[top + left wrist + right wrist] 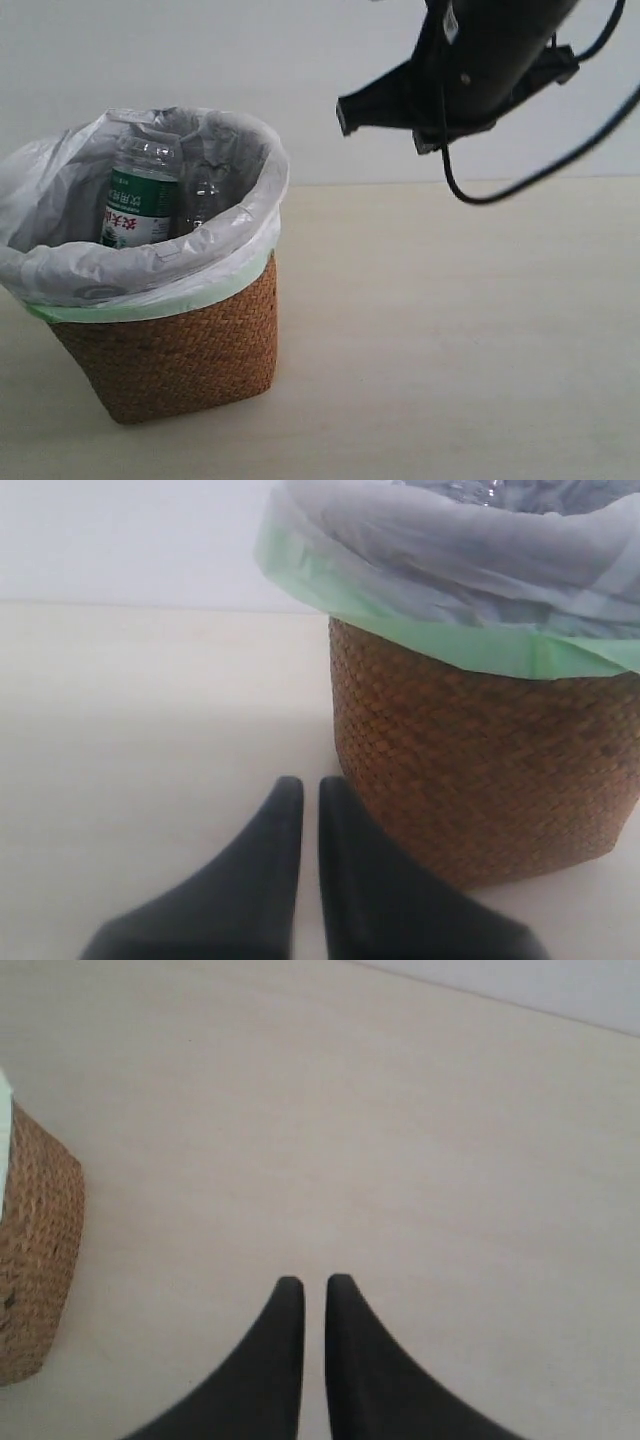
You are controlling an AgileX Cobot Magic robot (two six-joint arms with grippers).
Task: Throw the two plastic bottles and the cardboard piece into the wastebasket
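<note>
Presently, the left gripper and the right gripper are found closed to a slit, empty, near the wastebasket. The green-labelled bottle and the second bottle are seen inside it. The cardboard piece is not seen, so its deposit should be verified before the arms are retired.

Green-label bottle upright in wastebasket w/ liner.

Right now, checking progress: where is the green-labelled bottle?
In the exterior view, the green-labelled bottle stands inside the wastebasket on the left, beside another clear bottle.
</note>
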